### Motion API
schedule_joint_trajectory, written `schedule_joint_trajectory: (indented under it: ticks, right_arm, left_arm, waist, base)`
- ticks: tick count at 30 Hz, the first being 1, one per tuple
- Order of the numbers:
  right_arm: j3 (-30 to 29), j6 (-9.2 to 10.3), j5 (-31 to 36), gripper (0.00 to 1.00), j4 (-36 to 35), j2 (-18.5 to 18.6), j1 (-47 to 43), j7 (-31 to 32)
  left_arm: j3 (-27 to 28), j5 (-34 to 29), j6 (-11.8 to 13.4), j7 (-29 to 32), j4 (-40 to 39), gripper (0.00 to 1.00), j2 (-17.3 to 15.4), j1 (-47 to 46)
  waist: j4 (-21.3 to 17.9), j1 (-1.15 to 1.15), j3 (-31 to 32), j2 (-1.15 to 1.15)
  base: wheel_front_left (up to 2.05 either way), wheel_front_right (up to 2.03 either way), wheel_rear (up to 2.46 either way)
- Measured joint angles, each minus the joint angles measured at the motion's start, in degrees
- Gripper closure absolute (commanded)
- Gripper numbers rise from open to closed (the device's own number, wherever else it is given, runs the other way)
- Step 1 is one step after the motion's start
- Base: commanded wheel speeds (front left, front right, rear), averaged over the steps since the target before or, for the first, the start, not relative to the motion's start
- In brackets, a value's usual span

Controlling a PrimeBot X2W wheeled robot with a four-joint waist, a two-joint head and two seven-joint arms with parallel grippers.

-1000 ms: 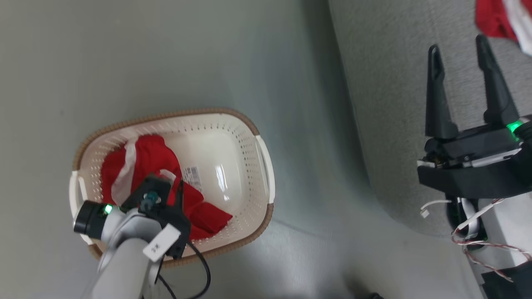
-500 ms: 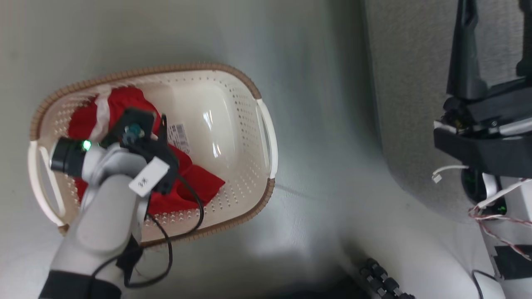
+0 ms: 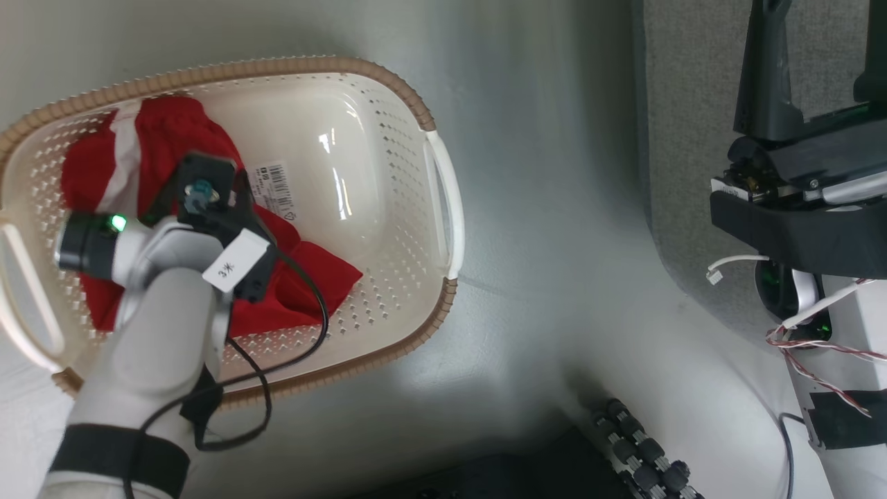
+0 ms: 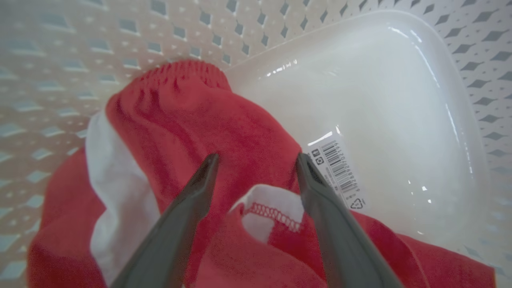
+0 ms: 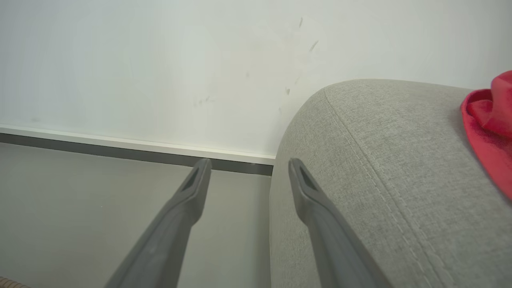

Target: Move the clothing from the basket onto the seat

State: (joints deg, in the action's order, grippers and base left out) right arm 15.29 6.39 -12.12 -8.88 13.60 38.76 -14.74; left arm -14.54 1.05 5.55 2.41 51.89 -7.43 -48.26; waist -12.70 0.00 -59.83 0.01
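Left tool (image 4: 256,158) wide over clothing (image 4: 192,120) in basket (image 3: 443,201).
Fingers (image 4: 188,216) straddle red folds w/ white trim, barcode label (image 4: 340,172) just beside; right tool (image 5: 249,162) wide, empty, nr seat (image 5: 380,160) corner; another red garment (image 5: 488,132) on seat; floor (image 3: 540,208) btwn basket & seat.

Basket (image 3: 443,208) sits on the floor (image 3: 540,173) at left, seat (image 3: 686,138) at right, the two apart. Clothing (image 3: 166,132) lies in the basket's left half, with a label (image 3: 271,187) on the bottom just right of it and the left gripper (image 4: 257,158) over the clothing. Right gripper (image 5: 249,162) is by the seat's left edge; second garment (image 5: 488,132) on the seat, farther right.
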Motion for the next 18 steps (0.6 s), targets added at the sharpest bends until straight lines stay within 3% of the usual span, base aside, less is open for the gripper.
schedule_joint_trajectory:
  ticks: [7,8,9,10,11,12,18]
  right_arm:
    - [-0.07,0.00,0.38,0.00,-0.04,0.02,0.29,-0.04]
    - [-0.07,0.00,0.60,0.00,-0.01,0.01,0.29,-0.04]
    - [-0.07,0.00,0.60,0.00,0.02,-0.02,0.29,-0.04]
    - [-0.05,0.00,0.60,0.00,0.04,-0.07,0.29,-0.04]
    - [-0.05,0.00,0.64,0.00,0.08,-0.14,0.30,-0.04]
    - [-0.05,0.00,0.65,0.00,0.13,-0.26,0.30,-0.05]
    - [-0.05,0.00,0.66,0.00,1.47,-1.18,0.81,-0.18]
  left_arm:
    - [-0.99,-1.76,0.34,-0.43,3.30,0.02,0.12,-1.94]
    - [-1.03,-1.92,0.49,-0.43,3.75,0.21,0.12,-2.07]
    - [-1.08,-2.23,0.51,-0.44,4.12,0.49,0.11,-2.19]
    - [-1.15,-2.33,0.51,-0.49,4.54,0.67,0.12,-2.40]
    - [-1.18,-2.37,0.51,-0.51,4.90,0.73,0.12,-2.64]
    - [-1.18,-2.50,0.53,-0.58,5.23,1.00,0.11,-2.93]
    - [-0.21,-2.03,0.83,-2.33,6.46,1.00,0.41,-3.66]
  waist:
    - [-1.00,0.00,-0.81,0.00]
    - [-1.07,0.00,-0.84,-0.01]
    - [-1.13,0.00,-0.88,-0.01]
    - [-1.19,0.00,-0.91,-0.01]
    - [-1.24,0.00,-0.94,-0.01]
    - [-1.29,0.00,-0.96,-0.01]
    - [-1.52,0.00,-0.86,-0.01]
  base:
    - [0.00,0.00,0.00]
    - [0.00,0.00,0.00]
    - [0.00,0.00,0.00]
    - [0.00,0.00,0.00]
    - [0.00,0.00,0.00]
    - [0.00,0.00,0.00]
    - [0.00,0.00,0.00]
